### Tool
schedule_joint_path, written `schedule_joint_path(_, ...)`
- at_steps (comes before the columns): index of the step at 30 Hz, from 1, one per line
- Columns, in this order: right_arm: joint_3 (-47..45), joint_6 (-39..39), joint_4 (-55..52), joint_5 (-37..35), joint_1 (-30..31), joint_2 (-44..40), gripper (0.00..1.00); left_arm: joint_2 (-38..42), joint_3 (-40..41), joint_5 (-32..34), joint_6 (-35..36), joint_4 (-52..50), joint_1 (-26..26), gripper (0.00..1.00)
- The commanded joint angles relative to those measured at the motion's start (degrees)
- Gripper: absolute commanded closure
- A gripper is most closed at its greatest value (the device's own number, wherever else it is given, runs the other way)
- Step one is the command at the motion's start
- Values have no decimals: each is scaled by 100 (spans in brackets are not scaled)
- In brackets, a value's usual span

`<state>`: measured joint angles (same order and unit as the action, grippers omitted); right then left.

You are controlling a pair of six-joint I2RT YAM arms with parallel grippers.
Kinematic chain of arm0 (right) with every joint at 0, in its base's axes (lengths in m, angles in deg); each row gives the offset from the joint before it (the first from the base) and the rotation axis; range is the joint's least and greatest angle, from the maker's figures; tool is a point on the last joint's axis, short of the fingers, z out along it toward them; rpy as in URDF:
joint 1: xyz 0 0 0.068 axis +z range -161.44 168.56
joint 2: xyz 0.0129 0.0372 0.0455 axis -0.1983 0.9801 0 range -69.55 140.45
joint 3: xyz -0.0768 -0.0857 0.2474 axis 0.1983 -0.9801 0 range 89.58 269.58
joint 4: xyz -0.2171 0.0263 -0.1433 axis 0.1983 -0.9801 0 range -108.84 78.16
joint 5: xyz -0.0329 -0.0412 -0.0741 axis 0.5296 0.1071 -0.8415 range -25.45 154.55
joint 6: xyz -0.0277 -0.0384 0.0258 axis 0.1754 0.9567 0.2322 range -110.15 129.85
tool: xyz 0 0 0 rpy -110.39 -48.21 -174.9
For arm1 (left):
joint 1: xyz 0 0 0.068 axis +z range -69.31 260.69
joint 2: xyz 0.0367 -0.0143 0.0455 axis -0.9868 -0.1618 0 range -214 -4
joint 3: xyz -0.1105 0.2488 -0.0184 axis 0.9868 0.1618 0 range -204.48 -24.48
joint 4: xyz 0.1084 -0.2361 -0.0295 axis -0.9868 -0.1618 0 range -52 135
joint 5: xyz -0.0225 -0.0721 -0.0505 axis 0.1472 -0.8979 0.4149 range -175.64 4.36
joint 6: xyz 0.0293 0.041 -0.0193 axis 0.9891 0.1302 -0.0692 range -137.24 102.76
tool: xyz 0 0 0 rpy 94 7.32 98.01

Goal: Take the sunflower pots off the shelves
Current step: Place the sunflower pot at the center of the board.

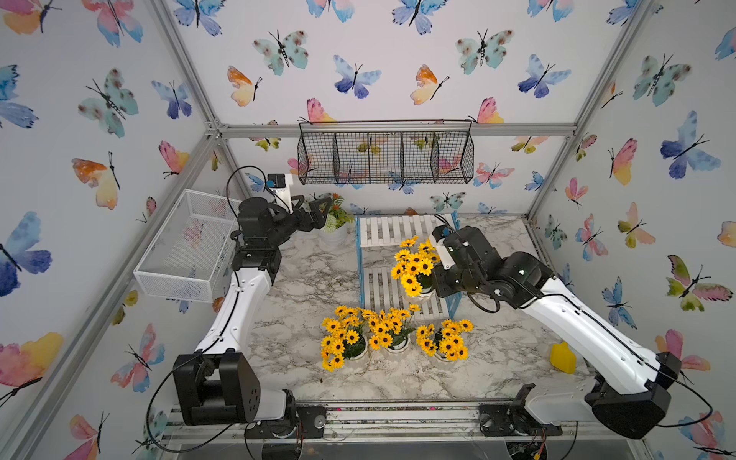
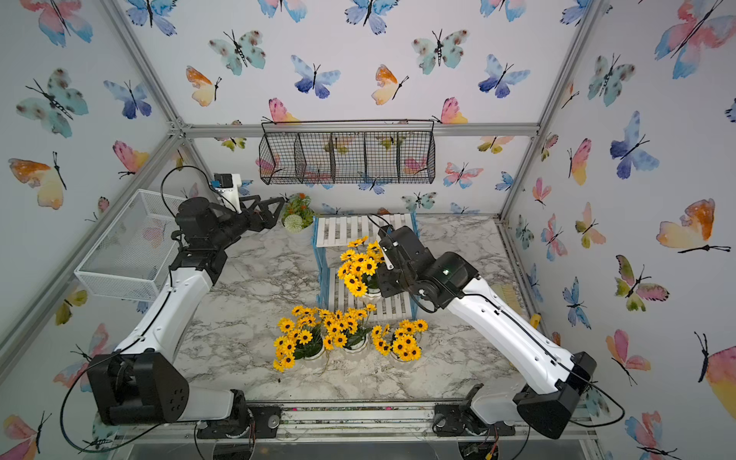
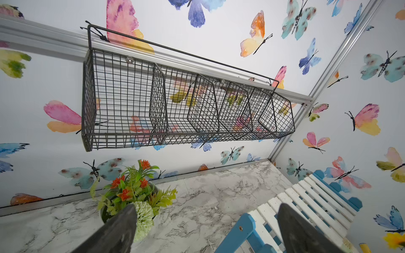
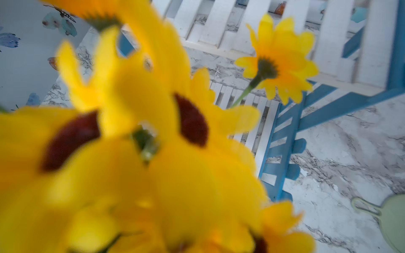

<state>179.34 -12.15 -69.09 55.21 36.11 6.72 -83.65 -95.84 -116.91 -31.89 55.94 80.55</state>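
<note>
Three sunflower pots (image 1: 345, 338) (image 1: 389, 329) (image 1: 446, 339) stand in a row on the marble table in front of the shelves (image 1: 392, 230). A fourth sunflower pot (image 1: 413, 267) is over the lower white board (image 1: 380, 287). My right gripper (image 1: 433, 280) is against its right side, shut on it. Its blurred yellow blooms (image 4: 153, 153) fill the right wrist view and hide the fingers. My left gripper (image 1: 322, 213) is open and holds nothing, at the back left of the shelves (image 3: 306, 197). Its fingertips (image 3: 122, 225) frame bare table.
A white pot with orange-red flowers (image 1: 336, 218) stands just beyond the left gripper. A black wire basket (image 1: 386, 157) hangs on the back wall. A white mesh basket (image 1: 187, 247) hangs on the left wall. A yellow object (image 1: 562, 357) lies at the right.
</note>
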Motion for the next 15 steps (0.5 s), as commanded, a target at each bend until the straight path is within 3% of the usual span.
schedule_joint_path(1,282,-423,-547,-450,-33,-283,98,91,42,-124,-61,176,52,1)
schedule_joint_path(7,403,-1166,-1451,-1302,-31,-862,98,88,69,-168,-133,268,65,1)
schedule_joint_path(15,-234,-2212,-2123,-1692,-40,-1613,98,47,95,-237,-203,347,103,1)
